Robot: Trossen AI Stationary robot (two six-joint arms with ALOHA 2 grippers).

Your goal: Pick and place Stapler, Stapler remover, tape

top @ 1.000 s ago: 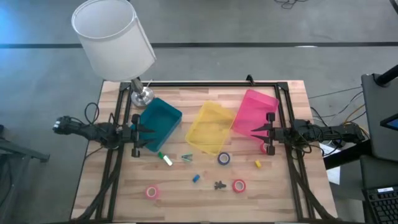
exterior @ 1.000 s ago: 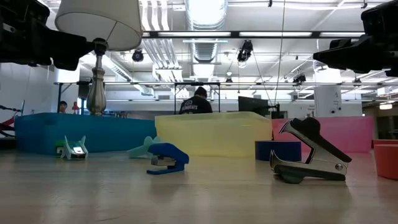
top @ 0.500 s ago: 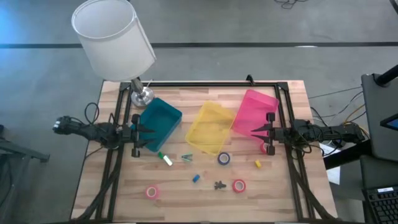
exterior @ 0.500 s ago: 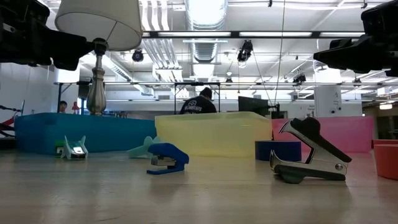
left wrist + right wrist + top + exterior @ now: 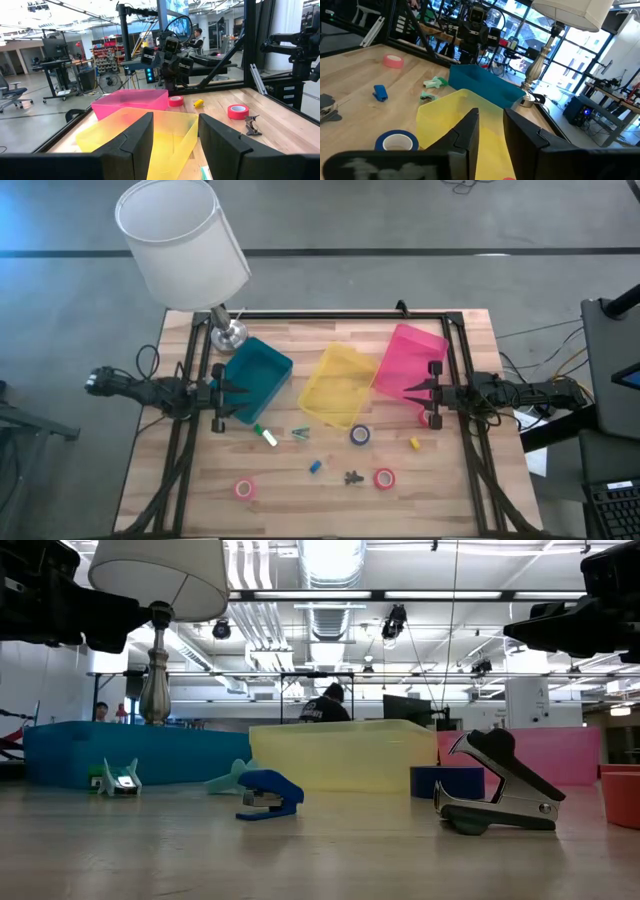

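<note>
Both hands wait with fingers spread: left hand [image 5: 228,402] by the teal bin [image 5: 257,378], right hand [image 5: 418,403] by the pink bin [image 5: 410,358]. The stapler remover [image 5: 352,477] lies near-centre on the surface [image 5: 300,500], just left of the red tape [image 5: 384,478] (a careless reach could knock it).

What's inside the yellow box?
Nothing shows inside the yellow box from above; only its yellow floor is seen. From table height, its front wall hides the inside.
</note>
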